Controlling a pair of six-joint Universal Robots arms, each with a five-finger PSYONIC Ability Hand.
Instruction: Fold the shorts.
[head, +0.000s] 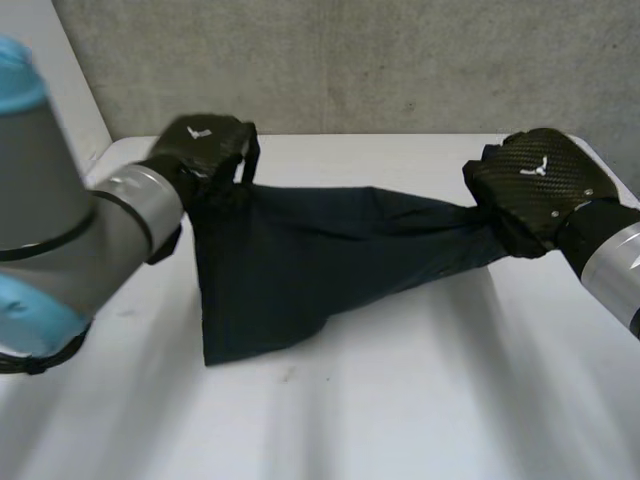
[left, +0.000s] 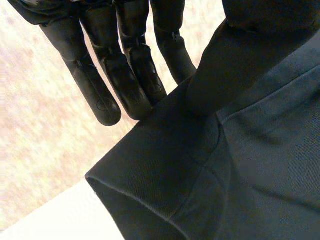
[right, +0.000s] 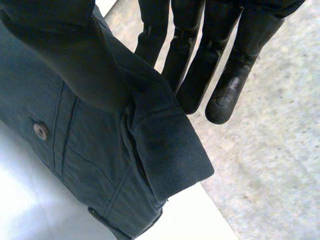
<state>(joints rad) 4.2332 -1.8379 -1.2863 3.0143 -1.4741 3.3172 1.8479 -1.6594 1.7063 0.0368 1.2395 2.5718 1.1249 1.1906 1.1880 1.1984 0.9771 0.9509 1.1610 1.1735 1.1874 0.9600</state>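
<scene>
Over table, left robot hand and right robot hand seemingly pinch shorts.

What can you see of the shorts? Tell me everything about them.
The shorts are dark navy woven cloth with stitched hems, seams and a small button. They hang stretched between the two hands: the left hand pinches one upper corner, the right hand the other end, thumb against straight fingers. The loose lower part sags towards the white table.

Dark navy shorts, pulled taut along the raised top edge, lower corner sagging toward table.
</scene>
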